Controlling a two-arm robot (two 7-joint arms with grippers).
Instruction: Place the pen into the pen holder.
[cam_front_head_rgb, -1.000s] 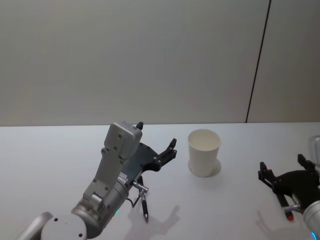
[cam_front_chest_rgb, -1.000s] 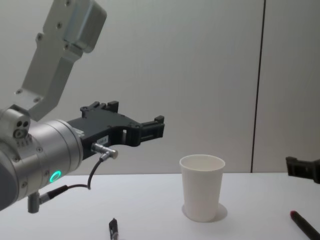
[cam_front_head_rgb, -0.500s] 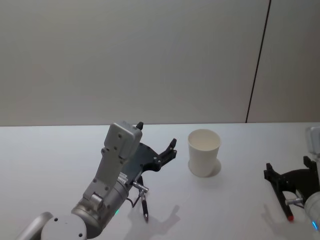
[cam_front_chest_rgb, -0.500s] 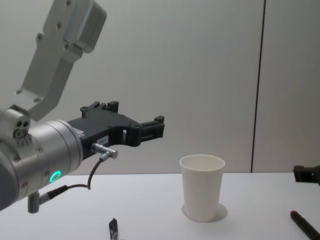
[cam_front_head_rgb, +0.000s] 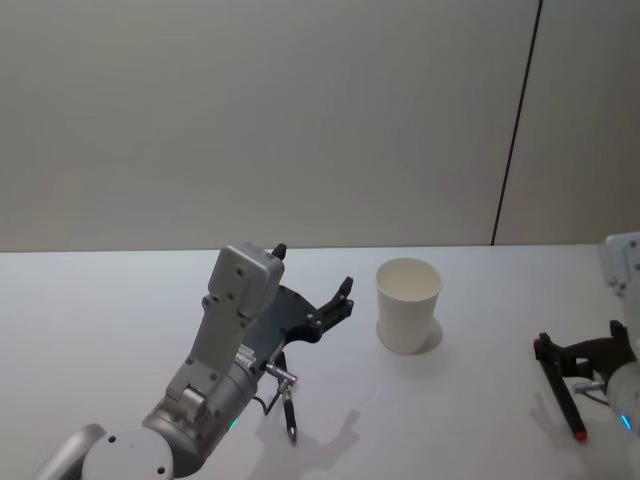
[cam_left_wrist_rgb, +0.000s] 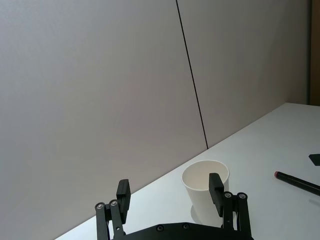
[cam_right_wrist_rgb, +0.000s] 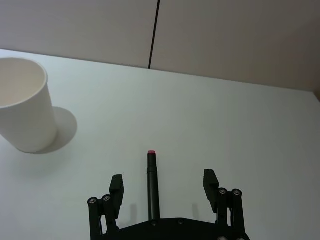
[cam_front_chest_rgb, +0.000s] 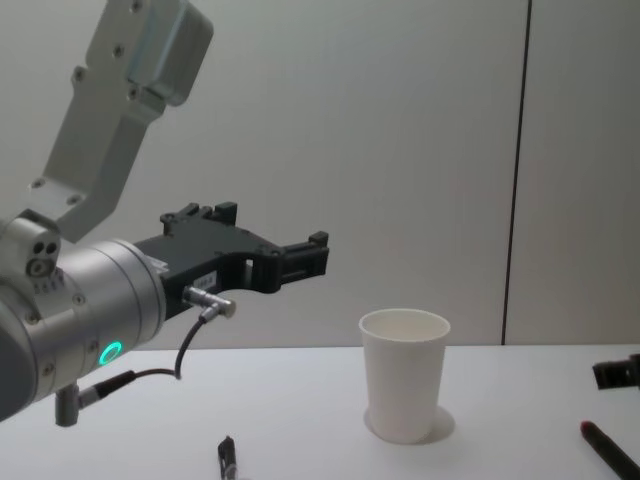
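The pen holder is a white paper cup (cam_front_head_rgb: 408, 305) (cam_front_chest_rgb: 404, 375) (cam_right_wrist_rgb: 22, 105) (cam_left_wrist_rgb: 200, 181) standing upright mid-table. A black pen with a red tip (cam_front_head_rgb: 567, 408) (cam_right_wrist_rgb: 151, 182) (cam_front_chest_rgb: 606, 453) (cam_left_wrist_rgb: 299, 183) lies flat on the table at the far right. My right gripper (cam_front_head_rgb: 583, 346) (cam_right_wrist_rgb: 163, 182) hovers open just above it, and in the right wrist view the pen lies between the two fingers. My left gripper (cam_front_head_rgb: 313, 268) (cam_left_wrist_rgb: 169, 190) (cam_front_chest_rgb: 272, 226) hangs open and empty in the air left of the cup.
A second black pen (cam_front_head_rgb: 289, 410) (cam_front_chest_rgb: 228, 458) lies on the white table (cam_front_head_rgb: 120, 310) under my left arm. A plain wall with a dark vertical seam stands behind the table. There is open table surface between the cup and the right gripper.
My right gripper has moved rightward and down toward the red-tipped pen. The left arm, the cup and both pens have stayed where they were.
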